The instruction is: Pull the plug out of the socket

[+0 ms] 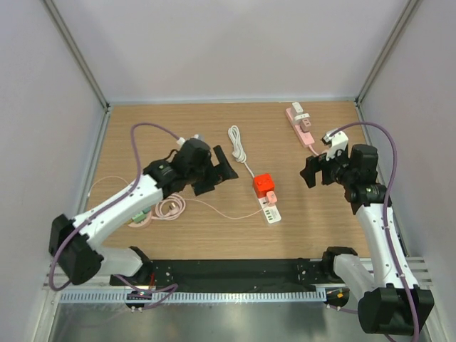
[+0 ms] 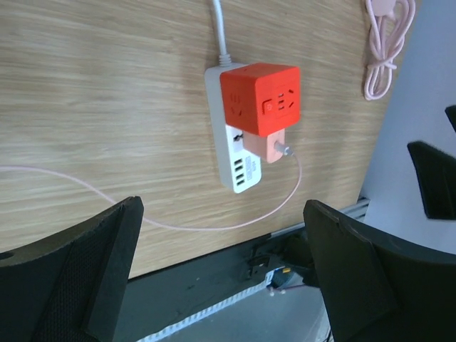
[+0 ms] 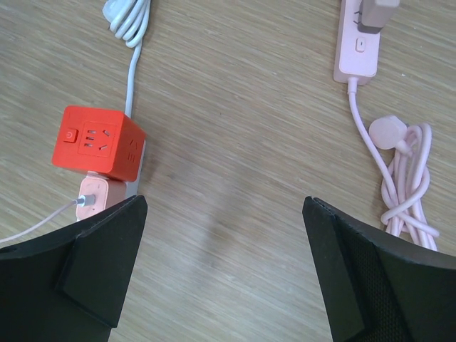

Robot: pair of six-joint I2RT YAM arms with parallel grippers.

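Top external view: the red cube plug (image 1: 263, 184) sits in the white socket strip (image 1: 271, 214), near the middle of the frame. A small pink plug (image 1: 271, 197) sits just below it. Nothing is pulled out yet, so the whole job is left to do. The left gripper (image 1: 217, 173) is wide open and empty, left of the cube. The right gripper (image 1: 308, 173) is wide open and empty too, on the cube's right. The table (image 1: 214, 235) is light brown wood. Plain pale walls (image 1: 228, 43) stand on three sides.
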